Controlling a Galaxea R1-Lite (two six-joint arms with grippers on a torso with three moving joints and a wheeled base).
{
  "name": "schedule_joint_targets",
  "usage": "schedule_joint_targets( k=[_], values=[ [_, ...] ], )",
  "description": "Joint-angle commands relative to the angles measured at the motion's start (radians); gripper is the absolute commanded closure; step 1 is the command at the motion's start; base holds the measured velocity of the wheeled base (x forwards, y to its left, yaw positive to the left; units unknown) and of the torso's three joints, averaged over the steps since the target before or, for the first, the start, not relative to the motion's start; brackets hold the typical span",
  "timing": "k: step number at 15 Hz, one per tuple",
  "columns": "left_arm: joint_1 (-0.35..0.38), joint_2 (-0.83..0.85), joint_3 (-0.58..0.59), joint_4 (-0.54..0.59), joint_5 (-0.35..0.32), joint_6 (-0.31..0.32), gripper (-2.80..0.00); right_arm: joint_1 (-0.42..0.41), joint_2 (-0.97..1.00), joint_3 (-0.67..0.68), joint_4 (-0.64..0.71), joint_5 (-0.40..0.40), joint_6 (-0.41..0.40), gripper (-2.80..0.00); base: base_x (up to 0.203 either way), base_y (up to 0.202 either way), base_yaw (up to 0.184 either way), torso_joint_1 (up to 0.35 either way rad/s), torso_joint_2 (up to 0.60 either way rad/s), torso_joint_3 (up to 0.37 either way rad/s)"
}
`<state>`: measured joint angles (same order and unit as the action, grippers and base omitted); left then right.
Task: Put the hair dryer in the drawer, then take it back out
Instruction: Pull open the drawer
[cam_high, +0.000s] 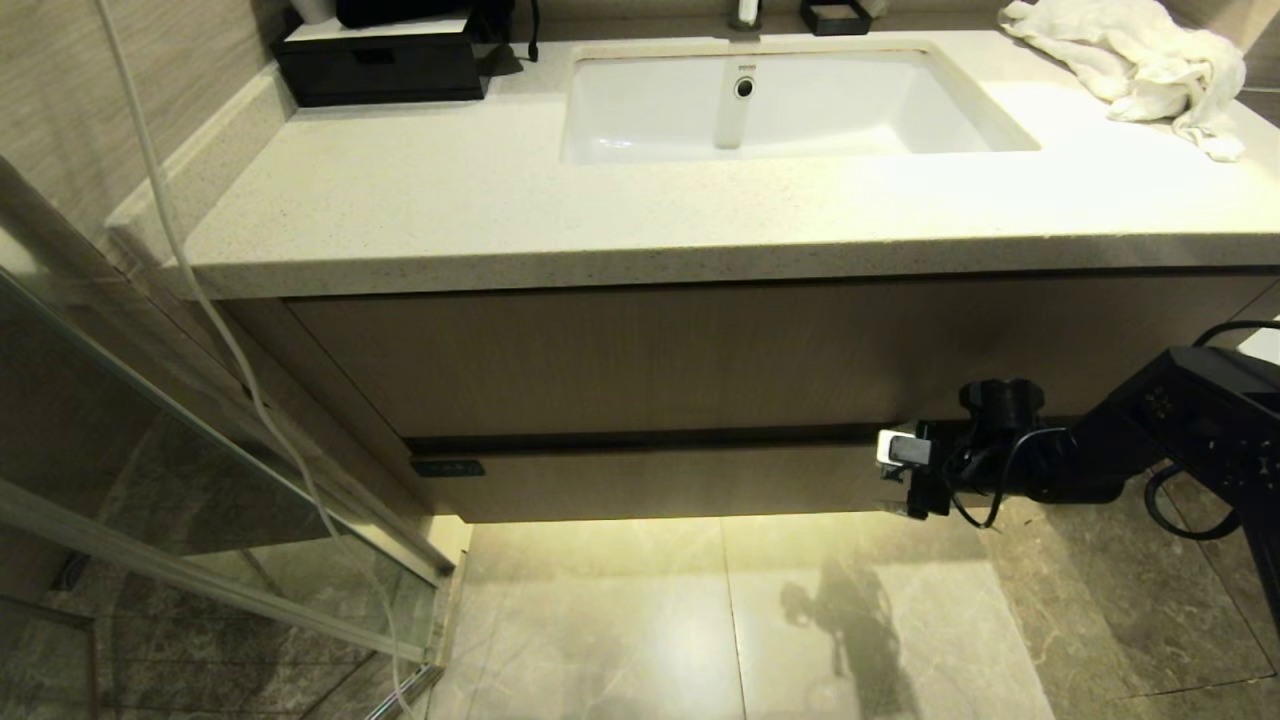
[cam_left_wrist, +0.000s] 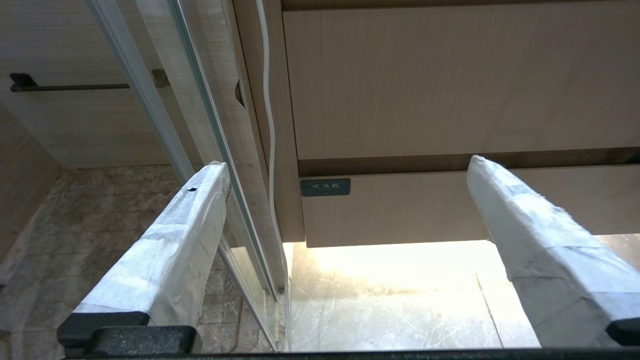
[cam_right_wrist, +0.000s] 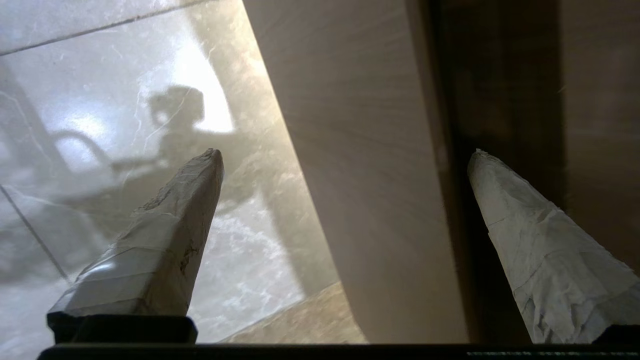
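Fingers (cam_right_wrist: 165, 240) of the right gripper (cam_right_wrist: 345, 155), wrapped in crinkled white tape and tapering to blunt tips, stand spread wide and hold nothing; they straddle the lower edge of the drawer (cam_high: 660, 480) face near its right end, one over the floor (cam_high: 720, 620), the other toward the dark gap above the face. Whether they touch the wood I cannot tell. In the head view this gripper (cam_high: 900, 470) is mostly hidden by its black wrist and cables. The left gripper (cam_left_wrist: 345, 170) hangs low before the drawer's left end, its taped fingers (cam_left_wrist: 165, 250) equally wide apart and empty.

The drawer is shut: a flat, low, light wood-grain face with no handle and a small dark label (cam_left_wrist: 325, 187). The taller panel (cam_high: 640, 360) above has the same grain. The speckled stone surface (cam_high: 500, 210) carries a white basin (cam_high: 790, 110), a crumpled towel (cam_high: 1140, 70) and a black box (cam_high: 380, 65). The floor is glossy marble tile. No hair dryer shows in any view.
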<state>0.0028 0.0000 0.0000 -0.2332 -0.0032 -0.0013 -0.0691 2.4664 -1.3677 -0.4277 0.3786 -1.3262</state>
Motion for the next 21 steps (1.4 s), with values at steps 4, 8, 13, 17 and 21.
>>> schedule_joint_targets(
  k=[4, 8, 13, 17, 21],
  values=[
    [0.0, 0.0, 0.04, -0.002, 0.0, 0.0, -2.8, 0.003, 0.008, 0.002, 0.001, -0.013, 0.018, -2.8, 0.0, 0.0, 0.0, 0.0, 0.0, 0.0],
    [0.0, 0.0, 0.04, -0.002, 0.0, 0.0, -2.8, 0.002, 0.008, 0.002, 0.001, -0.013, 0.038, -2.8, 0.0, 0.0, 0.0, 0.0, 0.0, 0.0],
    [0.0, 0.0, 0.04, -0.002, 0.0, 0.0, -2.8, 0.003, -0.003, 0.004, 0.033, -0.018, 0.051, -2.8, 0.0, 0.0, 0.0, 0.0, 0.0, 0.0],
    [0.0, 0.0, 0.04, -0.002, 0.0, 0.0, -2.8, 0.011, -0.006, 0.004, 0.053, -0.077, 0.08, -2.8, 0.0, 0.0, 0.0, 0.0, 0.0, 0.0],
    [0.0, 0.0, 0.04, -0.002, 0.0, 0.0, -2.8, 0.012, -0.017, 0.013, 0.072, -0.089, 0.084, -2.8, 0.0, 0.0, 0.0, 0.0, 0.0, 0.0]
  ],
)
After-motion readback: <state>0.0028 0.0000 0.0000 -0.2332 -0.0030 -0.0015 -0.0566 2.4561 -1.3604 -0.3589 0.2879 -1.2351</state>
